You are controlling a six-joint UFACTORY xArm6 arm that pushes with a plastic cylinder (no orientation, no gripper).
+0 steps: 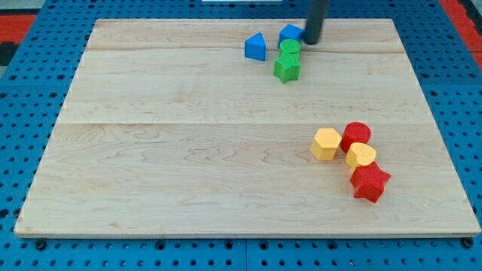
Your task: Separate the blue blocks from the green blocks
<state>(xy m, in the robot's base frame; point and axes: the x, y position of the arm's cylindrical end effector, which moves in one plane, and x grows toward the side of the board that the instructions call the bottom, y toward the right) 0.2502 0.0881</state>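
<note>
Red star block (369, 184) lying nearest, untouched.
We are pressing my tip (311, 41), a bare rod gripping nothing, against the blue block (291, 34) touching the green cylinder (289, 47); next we're likely pushing blue away.

A robotics lab bench set up for tabletop pushing trials.

A pale wooden worktop (188, 150), made of joined planks with a plain finish, lies on a blue perforated base (22, 113) whose regular grid of holes is the kind used for bolting down test fixtures. Strips of red (11, 22) show at the view's top corners beyond the blue. A straight dark rod comes down from the view's top, my tip (310, 41) at board level among small coloured toy-like blocks (286, 68), the only items on the board. No household or shop furnishings show.
</note>
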